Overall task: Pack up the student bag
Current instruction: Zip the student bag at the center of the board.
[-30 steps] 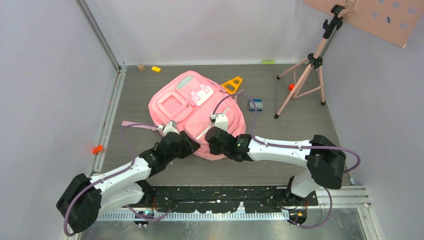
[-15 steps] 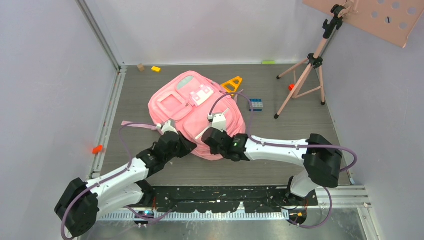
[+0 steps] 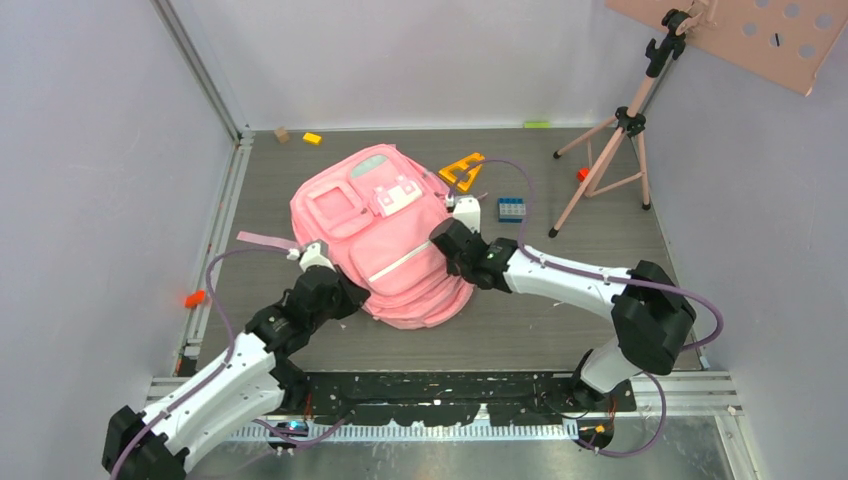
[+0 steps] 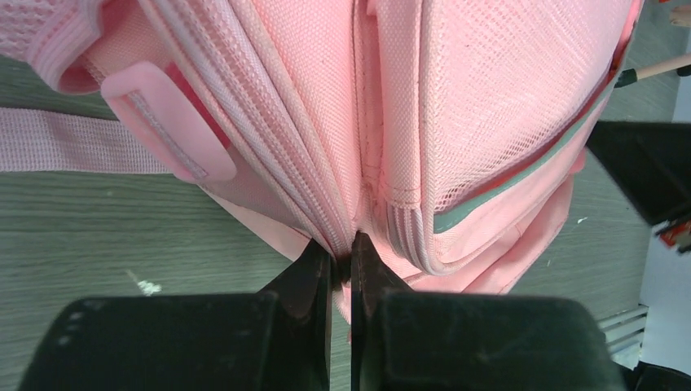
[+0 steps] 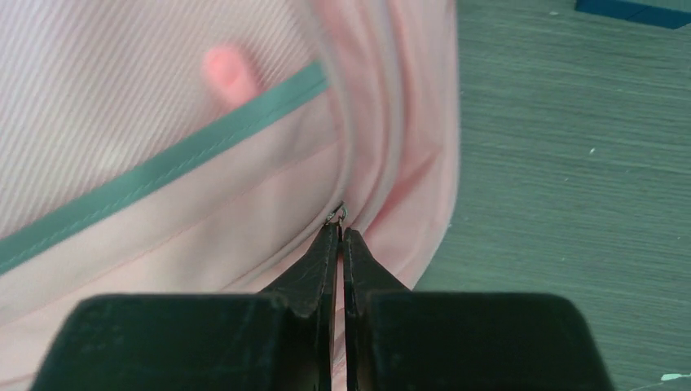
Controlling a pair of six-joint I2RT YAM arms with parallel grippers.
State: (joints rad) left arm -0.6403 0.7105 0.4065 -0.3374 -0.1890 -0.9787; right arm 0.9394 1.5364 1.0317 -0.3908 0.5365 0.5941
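Observation:
The pink student bag (image 3: pixel 385 235) lies flat in the middle of the table, front pockets up. My left gripper (image 3: pixel 335 285) is at its near left edge, shut on a fold of fabric by the zipper seam (image 4: pixel 342 254). My right gripper (image 3: pixel 445 240) is at the bag's right side, shut on a small metal zipper pull (image 5: pixel 336 217). A pink strap (image 3: pixel 265 241) trails left from the bag, and it also shows in the left wrist view (image 4: pixel 73 142). A grey-green trim line (image 5: pixel 163 171) crosses the bag in the right wrist view.
An orange triangle piece (image 3: pixel 463 168) and a blue brick (image 3: pixel 512 208) lie right of the bag. A pink tripod (image 3: pixel 610 150) stands at the back right. Small yellow (image 3: pixel 313 138), tan (image 3: pixel 283 134), green (image 3: pixel 537 124) and orange (image 3: pixel 195 298) bits lie near the edges.
The right gripper has moved up and to the right along the bag's side with the zipper pull. The left gripper has drawn back to the left; the bag has shifted slightly.

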